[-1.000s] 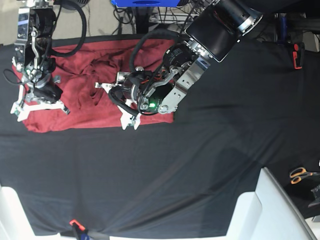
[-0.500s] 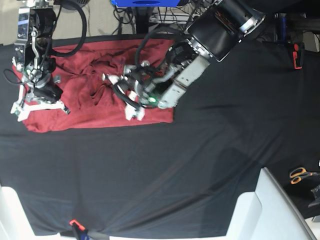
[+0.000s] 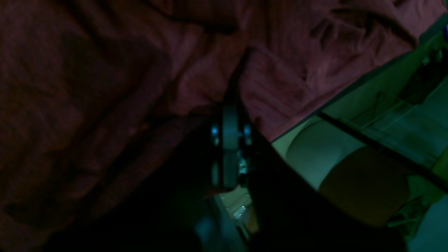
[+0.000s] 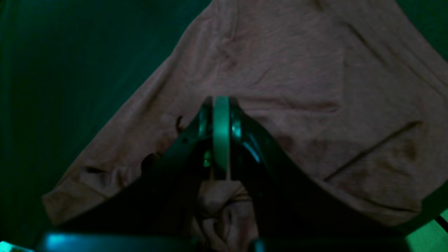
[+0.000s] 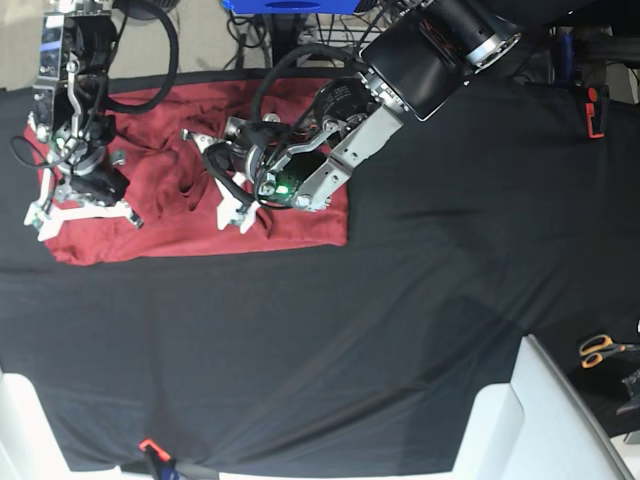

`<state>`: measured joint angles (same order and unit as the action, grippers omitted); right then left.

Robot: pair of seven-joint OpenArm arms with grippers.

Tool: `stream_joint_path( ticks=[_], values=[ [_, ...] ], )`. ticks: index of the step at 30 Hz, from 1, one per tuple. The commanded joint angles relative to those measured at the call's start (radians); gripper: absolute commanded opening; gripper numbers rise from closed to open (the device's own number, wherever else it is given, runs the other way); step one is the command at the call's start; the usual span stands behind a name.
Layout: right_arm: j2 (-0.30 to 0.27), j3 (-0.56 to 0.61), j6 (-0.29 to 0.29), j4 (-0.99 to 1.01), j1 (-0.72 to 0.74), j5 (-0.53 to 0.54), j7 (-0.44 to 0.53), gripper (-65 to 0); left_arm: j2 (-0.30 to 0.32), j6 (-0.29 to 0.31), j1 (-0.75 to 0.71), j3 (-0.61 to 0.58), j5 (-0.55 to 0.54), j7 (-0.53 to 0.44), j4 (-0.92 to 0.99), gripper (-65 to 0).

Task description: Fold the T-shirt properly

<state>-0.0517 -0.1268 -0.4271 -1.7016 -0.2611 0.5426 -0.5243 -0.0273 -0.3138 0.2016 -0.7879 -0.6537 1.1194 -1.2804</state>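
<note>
The T-shirt (image 5: 180,170) lay spread and rumpled on the black cloth sheet (image 5: 400,330), in the far left part of the table as the base view showed it, its near hem running roughly straight and its right edge ending just under the left arm (image 5: 430,50). Creases bunched across the middle of the brick-red fabric, between the two arms. The left arm reached in from the upper right of the base view and hung low over the shirt's right half, with the left gripper (image 5: 225,180) over the wrinkled centre; in the left wrist view its jaws stood pressed together, with the fabric (image 3: 105,87) lying close below and ahead of the tips, and no cloth could be seen pinched between them. The right arm (image 5: 70,90) stood over the shirt's left end, and the right gripper (image 5: 80,210) hung well above the fabric near the left hem corner; the right wrist view showed its jaws likewise closed tight, the shirt (image 4: 297,70) stretching away beyond them, though whether a fold was caught at the tips could not be told. Orange-handled scissors (image 5: 600,349) lay well apart at the table's right edge.
</note>
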Motion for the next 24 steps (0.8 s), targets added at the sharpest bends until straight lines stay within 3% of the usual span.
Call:
stream_joint_path(
  ticks=[1, 5, 8, 11, 17, 20, 24],
  values=[
    [-0.007, -0.003, 0.004, -0.018, 0.009, 0.000, 0.017, -64.8, -0.015, 0.011, 0.014, -0.017, -0.008, 0.001, -0.018, -65.0],
    [-0.007, -0.003, 0.004, -0.018, 0.010, 0.000, 0.017, -64.8, -0.015, 0.048, 0.023, -0.109, -0.008, 0.001, -0.018, -65.0],
    [-0.007, -0.003, 0.004, -0.016, 0.015, 0.000, 0.017, -64.8, -0.016, 0.109, 0.025, -0.160, -0.008, 0.001, -0.018, -65.0],
    [-0.007, -0.003, 0.004, -0.016, 0.015, 0.000, 0.017, -64.8, -0.016, 0.120, 0.025, -0.150, -0.001, 0.001, -0.018, -65.0],
    [-0.012, 0.003, 0.006, -0.016, 0.010, -0.003, 0.013, -64.8, 0.023, 0.120, 0.025, 0.020, -0.001, 0.004, -0.141, -65.0],
    [-0.018, 0.025, 0.023, -0.022, 0.013, -0.009, -0.061, -64.8, 0.059, 0.120, 0.022, 0.149, -0.007, 0.009, -0.241, -65.0],
    [-0.106, 0.195, 0.092, -0.064, 0.015, -0.011, -0.145, -64.8, 0.149, 0.120, -0.038, 0.367, -0.010, 0.023, -0.351, -65.0]
  ],
)
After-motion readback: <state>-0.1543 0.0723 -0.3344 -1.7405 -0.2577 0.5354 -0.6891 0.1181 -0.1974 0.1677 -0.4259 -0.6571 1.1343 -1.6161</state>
